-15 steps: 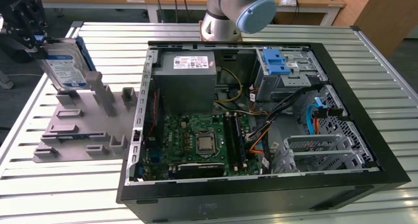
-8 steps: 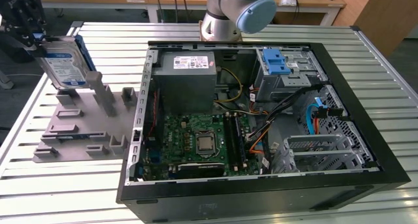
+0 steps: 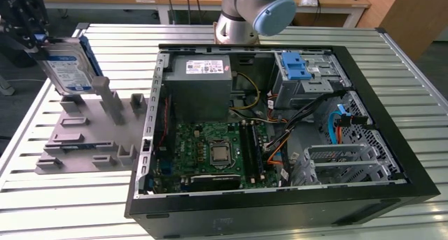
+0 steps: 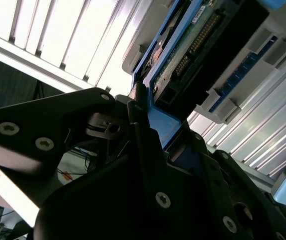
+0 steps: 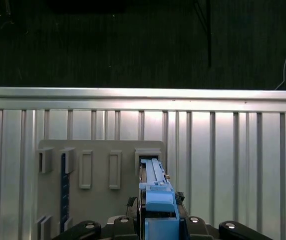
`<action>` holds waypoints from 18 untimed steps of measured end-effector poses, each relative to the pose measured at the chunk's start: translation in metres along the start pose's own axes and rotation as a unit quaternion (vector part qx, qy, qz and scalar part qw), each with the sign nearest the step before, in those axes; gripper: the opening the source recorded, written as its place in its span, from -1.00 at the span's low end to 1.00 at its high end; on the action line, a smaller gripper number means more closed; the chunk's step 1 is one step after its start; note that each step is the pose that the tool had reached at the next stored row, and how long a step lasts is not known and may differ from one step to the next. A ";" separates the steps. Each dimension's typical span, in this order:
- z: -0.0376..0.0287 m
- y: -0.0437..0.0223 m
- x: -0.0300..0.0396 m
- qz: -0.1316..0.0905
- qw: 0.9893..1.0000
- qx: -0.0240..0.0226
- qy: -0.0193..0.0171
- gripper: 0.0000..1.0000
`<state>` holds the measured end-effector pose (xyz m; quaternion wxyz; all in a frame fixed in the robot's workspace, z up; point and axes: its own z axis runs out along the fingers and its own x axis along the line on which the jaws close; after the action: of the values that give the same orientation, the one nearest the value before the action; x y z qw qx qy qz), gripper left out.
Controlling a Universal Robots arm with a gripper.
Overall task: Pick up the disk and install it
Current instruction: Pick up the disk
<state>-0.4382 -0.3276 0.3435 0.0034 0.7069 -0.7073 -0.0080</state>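
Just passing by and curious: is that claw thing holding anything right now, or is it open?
Gripper: shut on the disk, clamped on its blue frame.

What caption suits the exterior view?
Robot pincer grips the upright disk at the grey holder block, beside an open computer case.

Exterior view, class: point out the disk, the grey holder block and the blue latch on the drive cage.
disk (image 3: 70, 71): exterior view, on its printed label.
grey holder block (image 3: 87, 129): exterior view, on its flat base.
blue latch (image 3: 295, 67): exterior view, on its middle strip.
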 end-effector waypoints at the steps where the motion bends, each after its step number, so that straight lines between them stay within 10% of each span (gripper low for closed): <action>1: -0.0005 0.0000 0.0000 0.000 1.000 0.000 0.000 -0.27; 18: -0.0094 0.0001 -0.0008 0.000 1.000 0.000 0.000 -0.27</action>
<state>-0.4382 -0.3269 0.3529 0.0033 0.7069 -0.7073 -0.0080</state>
